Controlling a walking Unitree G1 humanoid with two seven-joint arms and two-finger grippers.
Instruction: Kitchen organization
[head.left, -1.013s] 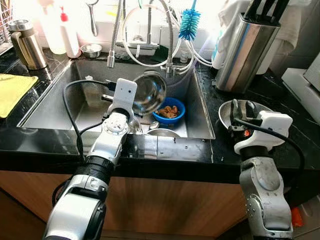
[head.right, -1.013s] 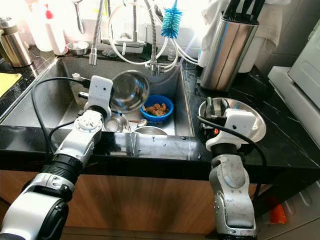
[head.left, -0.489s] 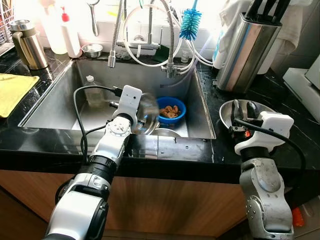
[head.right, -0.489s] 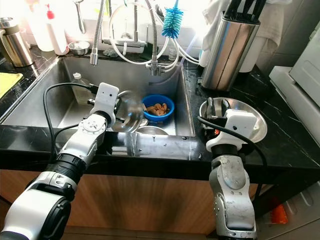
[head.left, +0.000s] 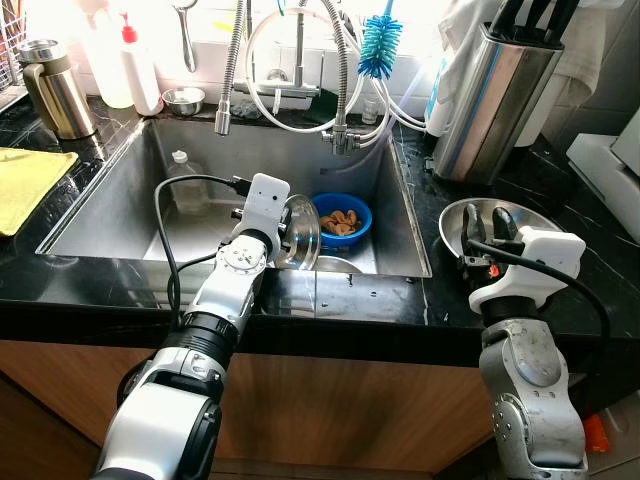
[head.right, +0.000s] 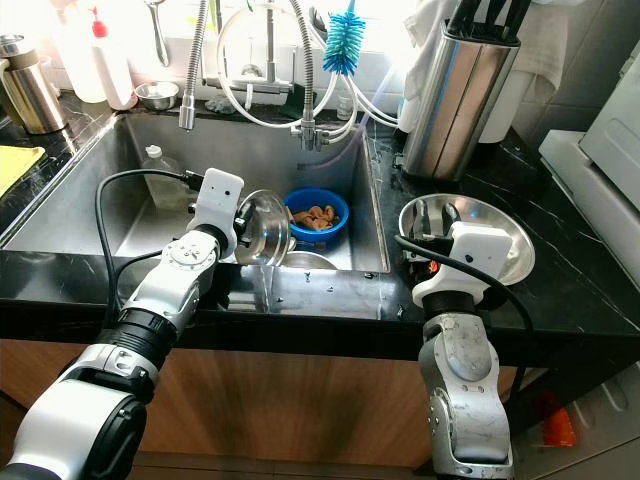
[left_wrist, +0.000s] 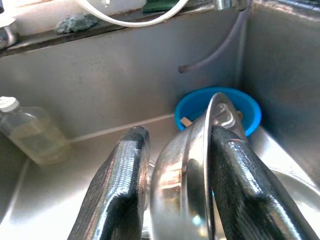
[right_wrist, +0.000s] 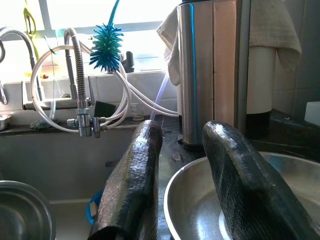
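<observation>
Steel bowl (head.left: 299, 233) is standing on edge over the front of the sink (head.left: 110, 205), rim running up and down, and I'm seeing my left gripper (left_wrist: 175, 175) clamping it. From the head views I'm reading the bowl as a tilted disc facing right, just in front of the blue bowl (head.left: 341, 218) holding brown food scraps. My left wrist camera is giving me what the head cameras aren't: the black fingers (left_wrist: 120, 185) are pinching either side of the thin wall, with the blue bowl just behind and a clear plastic bottle (left_wrist: 27, 135) standing in the sink. My right gripper (right_wrist: 187, 175) is hovering with its fingers spread apart over a wide steel bowl (head.right: 500, 240) on the black counter (head.right: 570, 290), holding nothing. The right wrist camera is also showing me the blue bottle brush (right_wrist: 106, 50) hanging by the faucet hoses (right_wrist: 75, 75) and the tall steel knife holder (right_wrist: 210, 65) close behind the wide bowl. I'm not making out any readable labels or writing. A steel kettle (head.left: 55, 90) and a yellow cloth (head.left: 25, 180) are sitting on the counter to the left.
</observation>
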